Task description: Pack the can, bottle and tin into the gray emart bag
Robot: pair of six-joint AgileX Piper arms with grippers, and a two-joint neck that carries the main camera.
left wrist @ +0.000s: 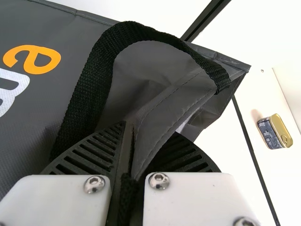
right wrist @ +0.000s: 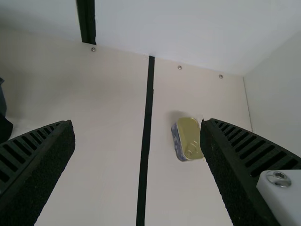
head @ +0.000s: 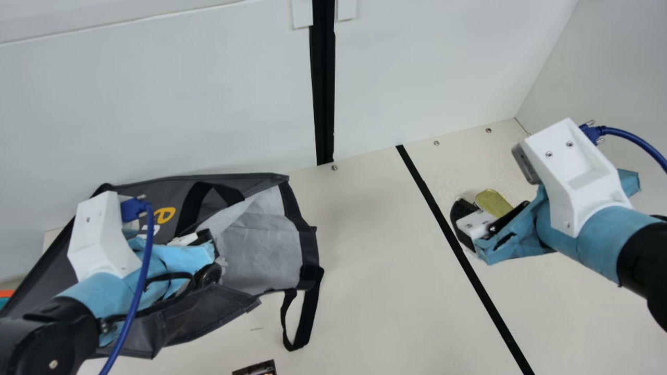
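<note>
It looks like a robotics lab: robot arms (head: 583,239) trailing blue cables (head: 149,229) over a cream counter (head: 375,260). Plain white panels (head: 156,104) wall the counter in, and screws (head: 436,142) dot its edge.

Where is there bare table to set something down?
Widest: the table between the gray bag and the black line. Another patch lies right of that line, nearer than the tin. It's crowded at left, with the bag and left gripper, and around the tin, where the right gripper hangs.
</note>
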